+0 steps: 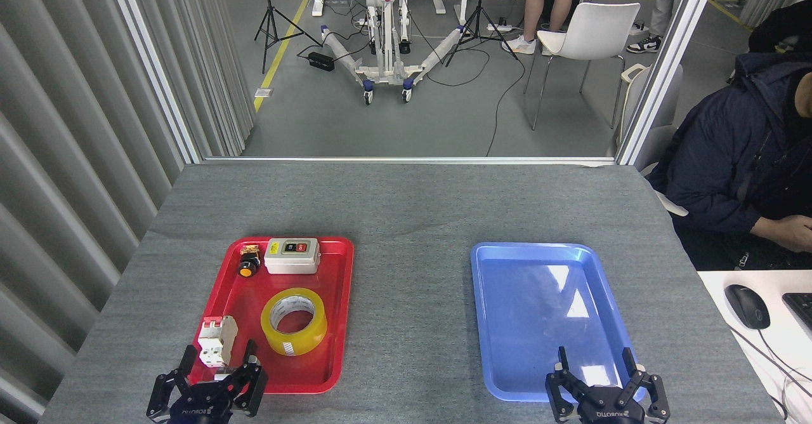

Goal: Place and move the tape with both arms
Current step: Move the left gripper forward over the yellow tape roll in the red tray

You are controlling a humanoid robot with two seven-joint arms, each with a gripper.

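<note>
grey floor (444,113), white chair (593,27)

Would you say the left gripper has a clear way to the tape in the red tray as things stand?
Probably yes. The left gripper is open at the red tray's near edge, and the tape lies flat just ahead to its right. The white breaker sits beside that path, not across it.

Only readable text is "ROBOTIQ" in white on the right claw (597,359); left claw (219,362) lettering shows too, flipped.
</note>
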